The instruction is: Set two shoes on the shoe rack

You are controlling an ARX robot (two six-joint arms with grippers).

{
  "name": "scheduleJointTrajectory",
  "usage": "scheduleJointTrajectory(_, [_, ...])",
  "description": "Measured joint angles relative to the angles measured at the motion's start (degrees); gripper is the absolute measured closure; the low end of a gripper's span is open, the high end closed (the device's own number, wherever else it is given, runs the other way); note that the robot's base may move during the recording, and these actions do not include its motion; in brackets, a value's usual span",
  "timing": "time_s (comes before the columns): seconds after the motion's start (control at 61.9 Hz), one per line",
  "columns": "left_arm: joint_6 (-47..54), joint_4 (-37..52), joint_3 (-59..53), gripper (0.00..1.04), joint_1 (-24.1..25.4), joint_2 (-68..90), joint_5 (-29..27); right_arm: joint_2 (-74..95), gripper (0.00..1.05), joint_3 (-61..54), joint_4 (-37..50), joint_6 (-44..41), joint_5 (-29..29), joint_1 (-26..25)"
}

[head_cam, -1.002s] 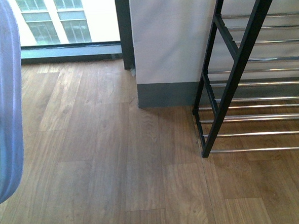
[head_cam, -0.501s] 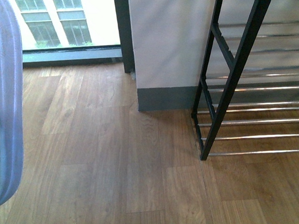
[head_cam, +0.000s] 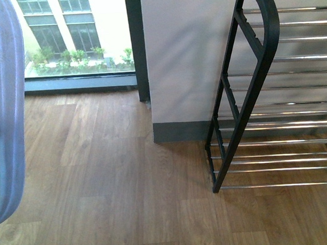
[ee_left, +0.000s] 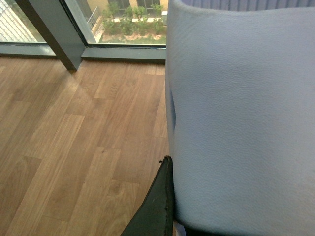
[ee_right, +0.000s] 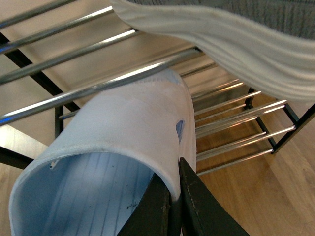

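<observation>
Beside a white pillar point(head_cam: 187, 60), shoe rack point(head_cam: 242, 122) stands on floor point(head_cam: 100, 176); sneaker point(ee_right: 256, 44) sole lies across its rods. Right gripper point(ee_right: 172, 191) jaws pinch a pale shell point(ee_right: 123, 128); left gripper point(ee_left: 164, 201) jaws: cannot tell.

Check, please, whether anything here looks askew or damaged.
Nothing stands out: the rack has straight, evenly spaced rods, and the left slipper and right slipper show no tears.

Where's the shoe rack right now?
Front view, right side: the shoe rack stands on the wood floor against the white wall. Its black arched side frame sits just right of the wall's corner.
</observation>
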Motion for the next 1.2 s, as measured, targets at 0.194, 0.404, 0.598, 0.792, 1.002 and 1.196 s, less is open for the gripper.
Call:
scheduleJointTrajectory(0.194, [0.0, 0.0, 0.0, 1.03, 0.0, 0.0, 0.0, 1.7, 1.03, -1.1, 4.9, -1.4, -4.7, -0.8])
scheduleJointTrajectory(0.404, [0.0, 0.0, 0.0, 1.03, -0.1, 0.0, 0.2, 4.9, 1.03, 1.9, 8.8, -5.4, -17.0, -2.2])
scheduleJointTrajectory(0.598, [0.0, 0.0, 0.0, 1.03, 0.0, 0.0, 0.0, 4.9, 1.03, 14.3, -7.3, -10.0, -19.4, -1.0])
scheduleJointTrajectory(0.792, [0.0, 0.0, 0.0, 1.03, 0.0, 0.0, 0.0, 4.8, 1.03, 13.4, -9.0, -12.5, -19.8, -0.8])
scheduleJointTrajectory(1.002, [0.0, 0.0, 0.0, 1.03, 0.0, 0.0, 0.0, 1.3, 1.03, 6.2, -7.4, -13.5, -22.8, -1.5])
scheduleJointTrajectory(1.196, [0.0, 0.0, 0.0, 1.03, 0.0, 0.0, 0.0, -3.8, 1.03, 2.2, -8.8, -13.6, -25.7, -3.2])
